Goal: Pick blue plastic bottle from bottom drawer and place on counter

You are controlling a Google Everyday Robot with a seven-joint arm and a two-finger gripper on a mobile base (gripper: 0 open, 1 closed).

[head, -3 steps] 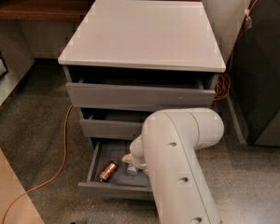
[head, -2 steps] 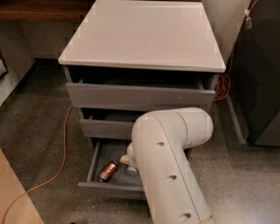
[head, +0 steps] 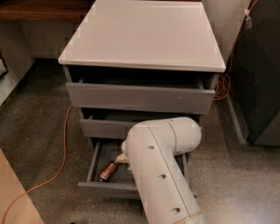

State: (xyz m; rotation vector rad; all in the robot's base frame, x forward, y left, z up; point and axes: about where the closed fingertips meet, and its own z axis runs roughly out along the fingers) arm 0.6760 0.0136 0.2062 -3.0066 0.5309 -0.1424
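Arm (head: 161, 171) was swung toward 9 o'clock over open bottom drawer (head: 94, 158). Claw (head: 122, 158) located inside drawer, mostly hidden by arm; state could not be told. Blue plastic bottle hidden, not seen on worktop (head: 144, 31). Copper-red can (head: 108, 170) left unmoved. Grasp judged pending.

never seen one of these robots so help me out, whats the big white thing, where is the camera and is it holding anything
The big white shape is the robot's arm. There is only one camera, and it looks down along the arm. The arm reaches into the open bottom drawer of a grey cabinet. Its gripper, the two-finger hand at the arm's end, is hidden under the arm, so I cannot see whether it holds anything. A copper-red can lies in the drawer. The blue plastic bottle is not visible. The white counter is the cabinet's top. An orange cable runs over the floor.
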